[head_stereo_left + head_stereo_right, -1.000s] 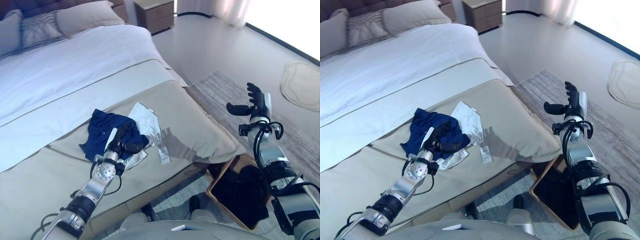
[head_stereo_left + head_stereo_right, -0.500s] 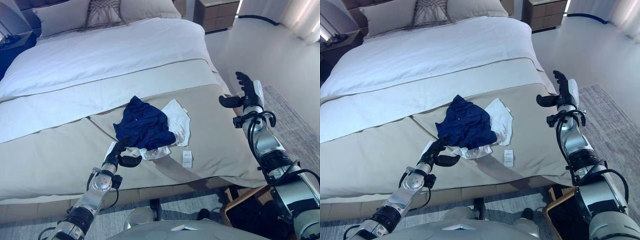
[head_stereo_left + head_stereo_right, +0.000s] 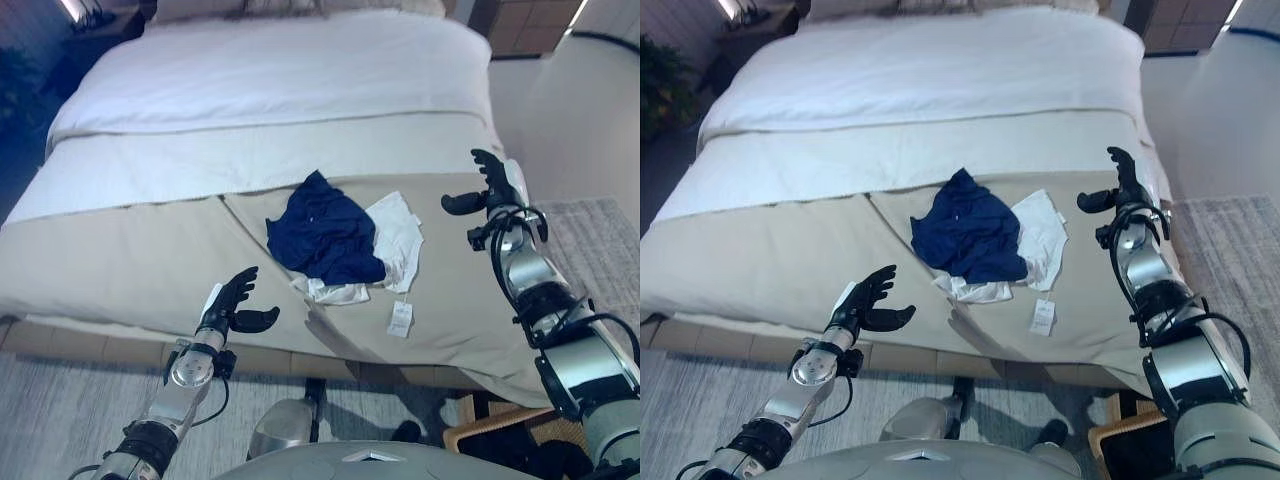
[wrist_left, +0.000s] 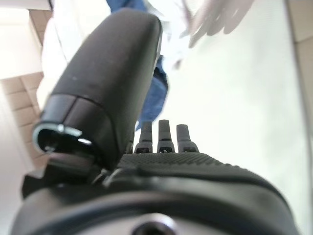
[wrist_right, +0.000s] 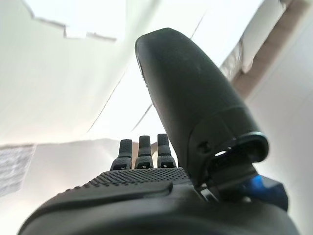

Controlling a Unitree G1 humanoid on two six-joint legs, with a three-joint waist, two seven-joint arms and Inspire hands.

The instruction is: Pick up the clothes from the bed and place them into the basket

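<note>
- Pulling back from the pile is what the last second shows: a second ago your left hand [image 3: 232, 305] was in the air over the navy garment [image 3: 325, 238]; now it hangs off the bed's near edge, about 8 o'clock from the clothes and well apart from them, fingers spread and holding nothing.
- The whole view has swung as well, so the camera has moved; the clothes lie much as they did, not carried anywhere.
- Your right hand [image 3: 487, 186] stands raised over the bed's right side, about 3 o'clock from the pile, fingers straight, thumb out, empty.
- The navy garment lies crumpled on the beige cover of the bed [image 3: 120, 270], overlapping a white garment [image 3: 398, 230] whose edges show at its 3 and 6 o'clock sides.
- A white tag [image 3: 400, 320] lies on the cover just beyond the white cloth, towards 5 o'clock.
- The basket [image 3: 1110, 440] shows only as a wooden corner on the floor at the bed's near right corner, about 5 o'clock from the pile, with dark cloth inside.
- In my judgement no pick has been made: you have a fresh reach ahead of you.
- Nothing lies between either hand and the clothes; the carry to the basket must clear the bed's corner.
</note>
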